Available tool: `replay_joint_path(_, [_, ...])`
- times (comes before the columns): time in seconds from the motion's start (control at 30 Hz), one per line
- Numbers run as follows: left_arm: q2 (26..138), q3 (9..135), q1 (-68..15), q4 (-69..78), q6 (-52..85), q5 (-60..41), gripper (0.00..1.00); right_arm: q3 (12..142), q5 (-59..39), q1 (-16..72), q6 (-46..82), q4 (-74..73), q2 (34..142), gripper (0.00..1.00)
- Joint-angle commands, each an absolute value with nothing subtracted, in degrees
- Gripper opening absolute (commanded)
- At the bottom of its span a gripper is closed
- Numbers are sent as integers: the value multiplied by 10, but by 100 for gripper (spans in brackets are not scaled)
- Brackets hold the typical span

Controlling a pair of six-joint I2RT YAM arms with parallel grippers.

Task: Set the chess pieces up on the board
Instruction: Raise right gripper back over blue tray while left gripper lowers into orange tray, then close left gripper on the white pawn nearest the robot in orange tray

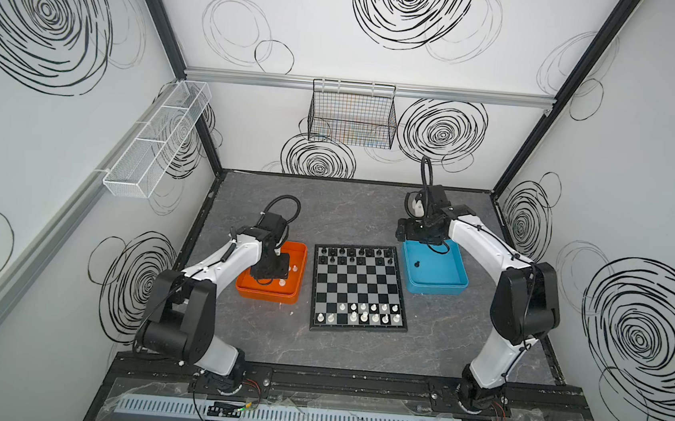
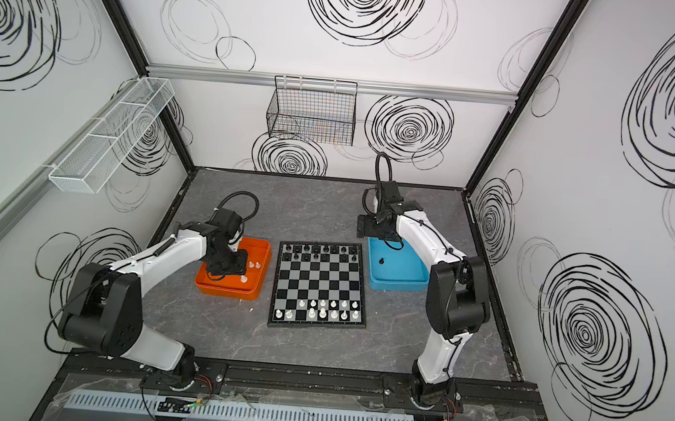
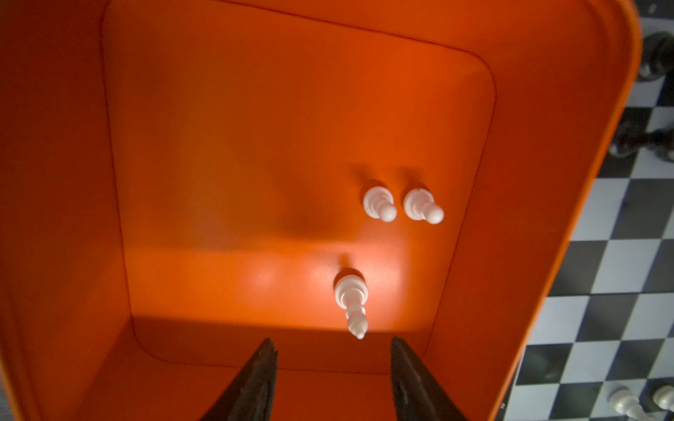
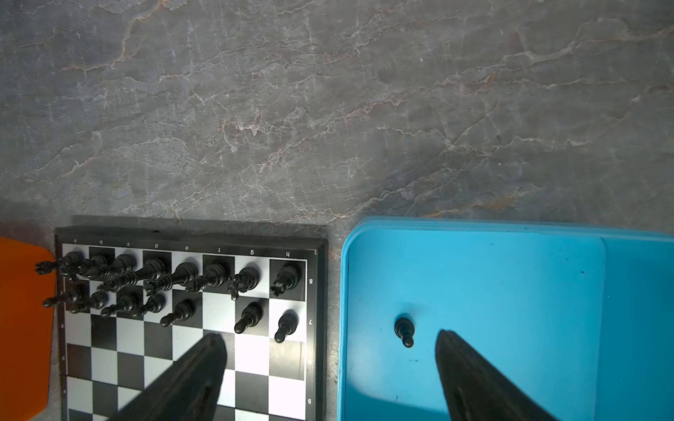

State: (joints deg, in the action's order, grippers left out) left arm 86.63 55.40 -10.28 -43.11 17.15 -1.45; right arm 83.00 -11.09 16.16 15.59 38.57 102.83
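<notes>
**A:** Where is the board [image 1: 360, 288]?

**B:** In the middle of the table [image 1: 356, 359]. The orange tray [image 1: 265, 297] is just beside it toward the left edge, and the blue tray [image 1: 437, 289] is beside it toward the right edge. Both top views show black pieces [image 1: 355, 254] on the rows nearest the back edge and white pieces [image 1: 362, 311] on the rows nearest the front edge.

**A:** And the left gripper [image 3: 332, 344]?

**B:** From above, its own wrist hides the fingers. The left wrist view shows them apart with nothing between them, over the orange tray's floor. A tall white piece [image 3: 351, 299] stands upright just ahead of the tips and touches neither. Two white pawns [image 3: 379, 204] stand side by side farther on.

**A:** What kind is the tall one?

**B:** Perhaps a bishop, but the view down on it is too steep to be sure.

**A:** The right gripper [image 4: 328, 335]?

**B:** It is spread wide and holds nothing. In the right wrist view one finger [image 4: 197, 371] hangs over the board and the other over the blue tray. A single black pawn [image 4: 404, 330] stands upright there, near that second finger. That view shows only the black rows. The white rows appear from above and, partly, at the edge of the left wrist view.
</notes>
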Motion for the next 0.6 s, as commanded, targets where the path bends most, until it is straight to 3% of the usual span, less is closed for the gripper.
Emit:
replay_joint_path(0.0, [878,555,-109,-419,179,-13,51,820,-110,156,150,378,1022,94])
replay_joint_path(0.57, [914,555,-125,-399,188,-11,37,798,-115,135,145,367,1023,94])
